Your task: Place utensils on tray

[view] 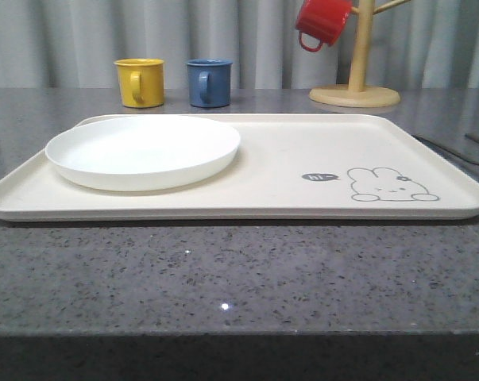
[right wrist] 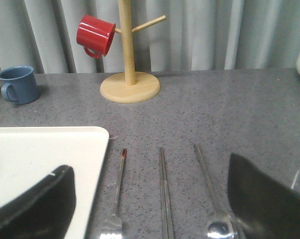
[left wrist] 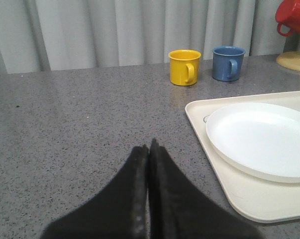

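Right hand [right wrist: 150,199] open above fork [right wrist: 116,196], chopsticks [right wrist: 164,194], spoon [right wrist: 212,199]; left hand [left wrist: 149,149] closed, empty.
Risk: thin steel lying flat on tabletop [right wrist: 214,109] may slip the grasp, or strike tray [right wrist: 45,149] rim.

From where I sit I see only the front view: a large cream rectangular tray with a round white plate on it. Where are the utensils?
Observer: A shiny steel fork, a pair of slim steel chopsticks and a steel spoon lie side by side on the grey stone countertop, beside the tray, none on it.
Operator: Is a claw near them?
Observer: The right gripper faces them, fingers wide apart, chopsticks in line with the gap.
Operator: And the other claw?
Observer: The left gripper is shut, holding nothing, over bare countertop beside the tray's end where the plate sits.
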Motion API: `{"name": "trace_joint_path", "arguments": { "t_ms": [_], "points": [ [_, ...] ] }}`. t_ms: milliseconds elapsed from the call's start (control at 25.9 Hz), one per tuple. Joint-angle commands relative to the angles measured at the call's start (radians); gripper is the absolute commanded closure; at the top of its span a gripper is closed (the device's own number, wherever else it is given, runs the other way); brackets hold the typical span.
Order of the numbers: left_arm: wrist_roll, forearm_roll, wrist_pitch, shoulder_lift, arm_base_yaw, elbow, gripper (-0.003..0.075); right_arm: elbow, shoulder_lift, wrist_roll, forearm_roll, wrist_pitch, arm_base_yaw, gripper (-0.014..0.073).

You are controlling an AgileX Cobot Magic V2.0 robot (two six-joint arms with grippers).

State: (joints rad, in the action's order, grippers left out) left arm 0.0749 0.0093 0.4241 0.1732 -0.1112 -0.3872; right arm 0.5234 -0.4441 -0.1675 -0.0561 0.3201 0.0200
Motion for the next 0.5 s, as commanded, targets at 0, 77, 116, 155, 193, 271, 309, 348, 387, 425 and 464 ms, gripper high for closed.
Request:
{"name": "trace_joint_path", "arguments": {
  "t_ms": [0,77,116,155,193,271,309,348,387,425,464],
  "points": [
    [-0.012,-0.009,-0.085,0.011,0.001,-0.028,0.0738,0.037,-0.011,0.005,-0.005,-0.085,0.000,-0.0050],
    [-0.012,-0.009,-0.085,0.011,0.001,-0.028,0.0738,0.041,-0.024,0.005,-0.006,-0.085,0.000,-0.0048],
    [-0.012,-0.009,-0.085,0.011,0.001,-0.028,0.0738,0.047,-0.041,0.005,-0.006,-0.083,0.000,-0.0037],
    [-0.012,-0.009,-0.085,0.011,0.001,-0.028,0.0738,0.060,-0.063,0.005,-0.006,-0.075,0.000,-0.0015],
    [-0.012,-0.009,-0.085,0.011,0.001,-0.028,0.0738,0.082,-0.104,0.005,-0.006,-0.059,0.000,0.0035],
    [-0.012,-0.009,-0.085,0.011,0.001,-0.028,0.0738,0.127,-0.184,0.005,-0.006,-0.030,0.000,0.0144],
    [-0.012,-0.009,-0.085,0.011,0.001,-0.028,0.0738,0.153,-0.230,0.005,-0.006,-0.016,0.000,0.0199],
    [-0.012,-0.009,-0.085,0.011,0.001,-0.028,0.0738,0.181,-0.278,0.005,-0.006,-0.003,0.000,0.0241],
    [-0.012,-0.009,-0.085,0.011,0.001,-0.028,0.0738,0.210,-0.325,0.006,-0.006,0.014,0.001,0.0265],
    [-0.012,-0.009,-0.085,0.011,0.001,-0.028,0.0738,0.236,-0.371,0.006,-0.006,0.035,0.001,0.0267],
    [-0.012,-0.009,-0.085,0.011,0.001,-0.028,0.0738,0.269,-0.414,0.006,-0.006,0.059,0.001,0.0265]
  ]
}}
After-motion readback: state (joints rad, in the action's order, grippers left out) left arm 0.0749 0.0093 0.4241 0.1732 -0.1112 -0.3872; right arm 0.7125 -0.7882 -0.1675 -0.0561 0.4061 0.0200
